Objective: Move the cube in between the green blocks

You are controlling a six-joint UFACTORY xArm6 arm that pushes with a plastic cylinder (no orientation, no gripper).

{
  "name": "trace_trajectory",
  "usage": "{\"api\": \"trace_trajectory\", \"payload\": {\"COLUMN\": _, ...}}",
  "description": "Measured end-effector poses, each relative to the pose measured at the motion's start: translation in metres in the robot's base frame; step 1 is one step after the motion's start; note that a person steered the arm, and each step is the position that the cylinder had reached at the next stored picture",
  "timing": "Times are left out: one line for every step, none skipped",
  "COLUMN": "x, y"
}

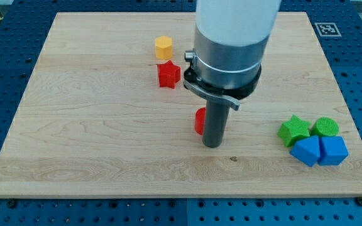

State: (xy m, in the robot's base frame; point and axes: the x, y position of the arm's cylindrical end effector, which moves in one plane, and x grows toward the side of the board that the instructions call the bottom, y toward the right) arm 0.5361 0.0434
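Note:
My tip (212, 145) rests on the board near the middle, just right of a red block (199, 120) that is partly hidden behind the rod; its shape cannot be made out. At the view's right a green star (293, 130) and a green cylinder (326, 127) sit side by side, almost touching. Right below them lie two blue blocks: a blue cube (333, 150) under the cylinder and a blue block of unclear shape (306, 151) under the star. My tip is well to the left of this cluster.
A yellow hexagonal block (163, 47) and a red star (168, 75) sit at the view's upper middle, left of the arm's body (231, 44). The wooden board (93, 138) lies on a blue perforated table; a marker tag (327, 29) is at the top right corner.

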Motion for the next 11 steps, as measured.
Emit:
{"api": "trace_trajectory", "payload": {"x": -0.006, "y": -0.004}}
{"api": "trace_trajectory", "payload": {"x": 0.035, "y": 0.031}}
{"api": "trace_trajectory", "payload": {"x": 0.069, "y": 0.091}}
{"api": "trace_trajectory", "payload": {"x": 0.072, "y": 0.164}}
{"api": "trace_trajectory", "payload": {"x": 0.071, "y": 0.206}}
{"api": "trace_trajectory", "payload": {"x": 0.058, "y": 0.209}}
{"api": "trace_trajectory", "payload": {"x": 0.041, "y": 0.209}}
{"api": "trace_trajectory", "payload": {"x": 0.026, "y": 0.209}}
{"api": "trace_trajectory", "payload": {"x": 0.010, "y": 0.209}}
{"api": "trace_trajectory", "payload": {"x": -0.003, "y": 0.189}}
{"api": "trace_trajectory", "payload": {"x": -0.014, "y": 0.160}}
